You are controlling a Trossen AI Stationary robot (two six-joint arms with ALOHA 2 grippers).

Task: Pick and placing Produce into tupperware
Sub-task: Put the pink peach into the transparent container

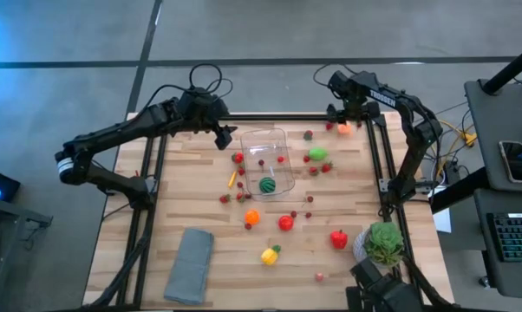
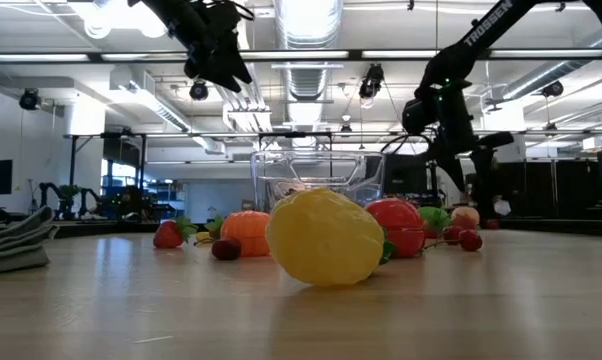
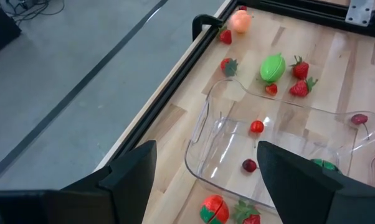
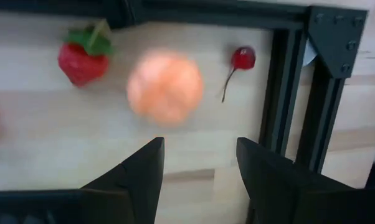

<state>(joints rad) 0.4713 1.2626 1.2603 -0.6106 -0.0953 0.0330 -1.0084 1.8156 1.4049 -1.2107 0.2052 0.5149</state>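
Wooden table [image 1: 330, 269]: right wrist shows peach [image 4: 165, 88] below open jaws.

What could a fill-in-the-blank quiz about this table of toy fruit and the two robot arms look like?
1. The striped green watermelon lies inside the clear ____.
2. The right gripper hangs open over a pale ____-coloured fruit.
3. A folded ____ cloth lies on the table's near left part.
4. The left gripper, open, hovers beside the container at the table's ____ edge.

Missing words: container; peach; grey; far
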